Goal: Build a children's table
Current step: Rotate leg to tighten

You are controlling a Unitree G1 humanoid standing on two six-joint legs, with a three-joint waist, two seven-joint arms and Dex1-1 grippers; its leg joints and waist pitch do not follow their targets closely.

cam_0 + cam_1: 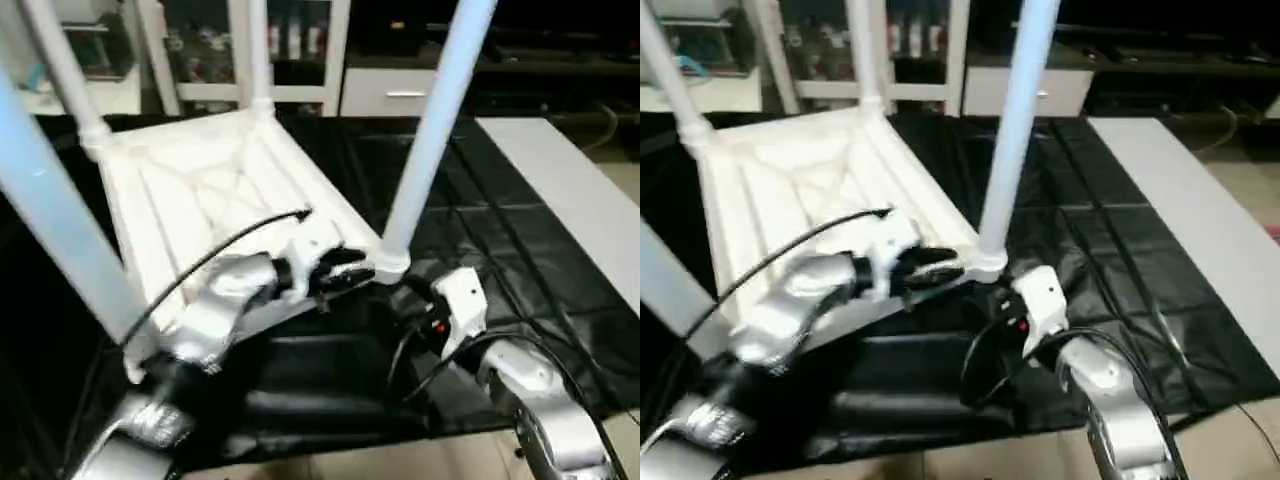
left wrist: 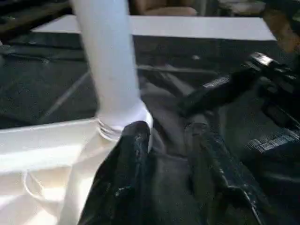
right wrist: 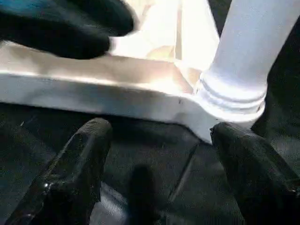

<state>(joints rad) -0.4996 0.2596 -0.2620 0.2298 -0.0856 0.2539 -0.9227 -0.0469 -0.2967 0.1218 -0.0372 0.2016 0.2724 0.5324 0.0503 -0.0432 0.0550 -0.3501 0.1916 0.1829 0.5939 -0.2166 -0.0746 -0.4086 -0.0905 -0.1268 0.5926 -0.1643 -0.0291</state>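
Note:
The white children's table lies upside down on a black mat, its X-ribbed underside (image 1: pixel 200 190) facing up. All its legs stand in the corner sockets, the near-right leg (image 1: pixel 435 130) closest to my grippers. My left gripper (image 1: pixel 345 268) is open at the near rim beside that corner; in the left wrist view one of its fingers (image 2: pixel 129 159) overlaps the socket at the leg's base (image 2: pixel 117 117). My right gripper (image 3: pixel 164 154) is open just in front of the same corner socket (image 3: pixel 229 101), low over the mat, with nothing between its fingers.
The black mat (image 1: pixel 520 260) covers the work surface, wrinkled near my right arm. A long white board (image 1: pixel 575 205) lies along the mat's right side. White cabinets (image 1: pixel 385 90) stand behind. The near-left leg (image 1: pixel 55 220) rises close beside my left forearm.

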